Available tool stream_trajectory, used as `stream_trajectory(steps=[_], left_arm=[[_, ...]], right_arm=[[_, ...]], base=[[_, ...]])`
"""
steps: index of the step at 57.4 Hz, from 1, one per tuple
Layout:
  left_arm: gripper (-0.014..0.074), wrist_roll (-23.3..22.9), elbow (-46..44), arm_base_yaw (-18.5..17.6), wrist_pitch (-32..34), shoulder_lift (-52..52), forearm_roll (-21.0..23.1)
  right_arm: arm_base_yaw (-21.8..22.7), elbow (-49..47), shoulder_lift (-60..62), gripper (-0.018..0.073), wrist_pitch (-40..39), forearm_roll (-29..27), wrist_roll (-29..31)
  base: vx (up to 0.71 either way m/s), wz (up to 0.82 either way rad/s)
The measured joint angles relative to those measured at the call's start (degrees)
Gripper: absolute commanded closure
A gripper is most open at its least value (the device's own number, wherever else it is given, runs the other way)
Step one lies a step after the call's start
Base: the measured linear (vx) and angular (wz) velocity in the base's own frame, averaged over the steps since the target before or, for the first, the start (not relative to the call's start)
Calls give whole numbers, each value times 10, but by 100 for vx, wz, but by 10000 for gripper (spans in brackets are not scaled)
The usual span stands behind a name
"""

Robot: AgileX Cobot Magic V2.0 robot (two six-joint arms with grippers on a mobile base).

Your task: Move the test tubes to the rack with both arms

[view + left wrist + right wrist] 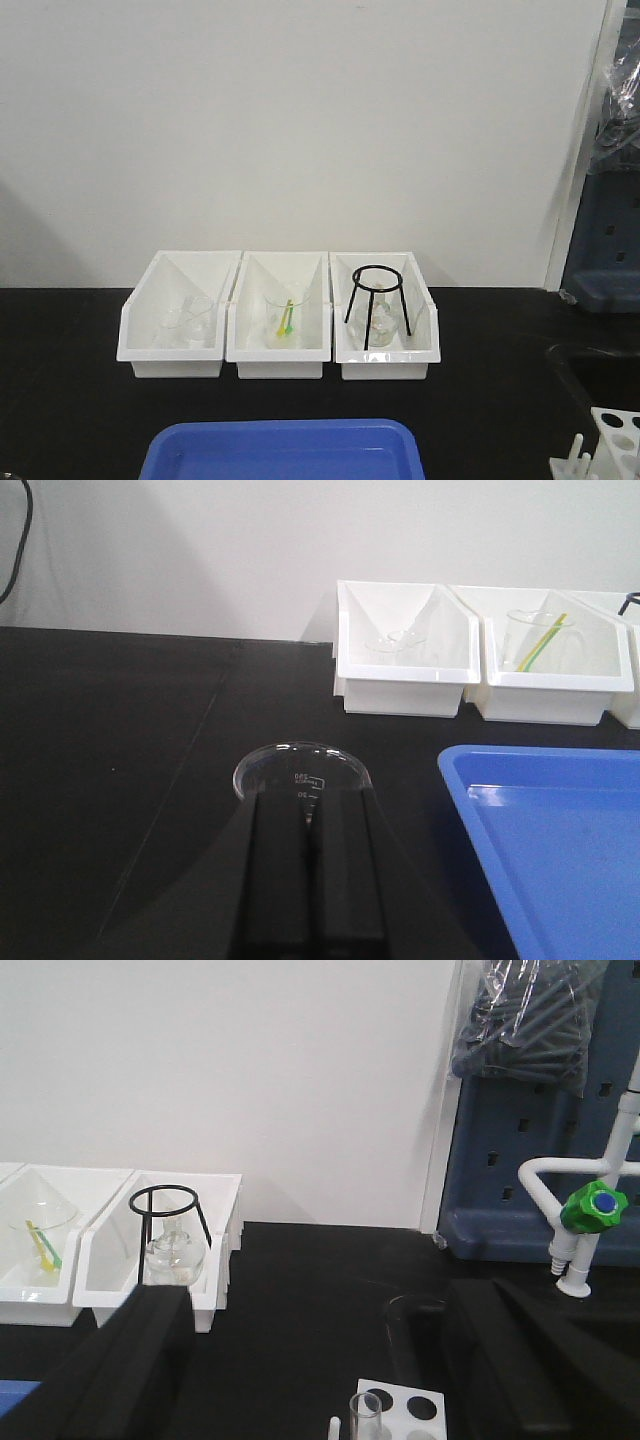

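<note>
Black bench [60, 400], white wall [300, 120]; left pincer [310, 810] narrow, right pincer [320, 1360] wide.

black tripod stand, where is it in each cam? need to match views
Front: black tripod stand in the rightmost white bin, centre-right.
Left wrist: not identifiable; only a thin dark bit at the right edge.
Right wrist: left of centre, in the bin nearest the camera.
Shared landmark: the beaker with yellow-green sticks, one bin left.
</note>
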State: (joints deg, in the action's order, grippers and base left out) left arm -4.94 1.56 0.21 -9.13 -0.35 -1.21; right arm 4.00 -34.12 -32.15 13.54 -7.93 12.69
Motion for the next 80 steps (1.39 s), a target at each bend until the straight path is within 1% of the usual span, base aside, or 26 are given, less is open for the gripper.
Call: stream_trajectory(steps=[80], left_arm=[[600, 0, 0, 0, 0, 0, 0]], right_arm=[[0, 0, 0, -4, 0, 1, 0]], base=[[0, 0]])
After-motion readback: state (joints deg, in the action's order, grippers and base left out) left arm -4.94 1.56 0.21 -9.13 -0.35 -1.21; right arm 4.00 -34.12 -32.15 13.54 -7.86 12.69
